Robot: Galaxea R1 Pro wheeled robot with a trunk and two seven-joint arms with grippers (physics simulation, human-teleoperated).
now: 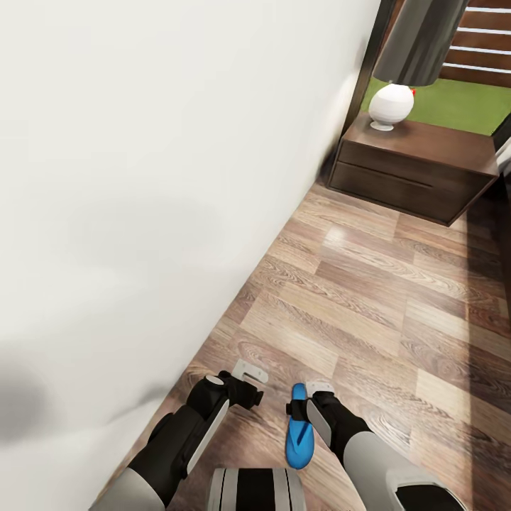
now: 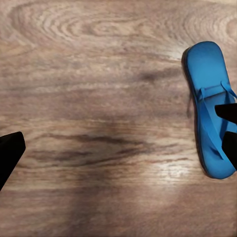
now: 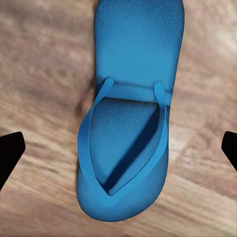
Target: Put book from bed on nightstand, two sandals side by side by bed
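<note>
One bright blue sandal [image 1: 299, 426] lies flat on the wood-plank floor, straps up. My right gripper [image 1: 316, 391] hangs open just above it. In the right wrist view the sandal [image 3: 131, 113] sits centred between the two dark fingertips [image 3: 9, 152], which stand wide apart and clear of it. My left gripper [image 1: 248, 375] is open over bare floor a short way to the left, and its wrist view has the same sandal [image 2: 210, 108] off to one side. The dark wood nightstand [image 1: 419, 167] stands ahead at the far right. The book and the bed are out of view.
A plain white wall [image 1: 142, 213] runs close along my left side. A white lamp [image 1: 392, 105] with a grey shade stands on the nightstand, in front of a dark-framed window. Open wood floor [image 1: 369, 298] stretches between me and the nightstand.
</note>
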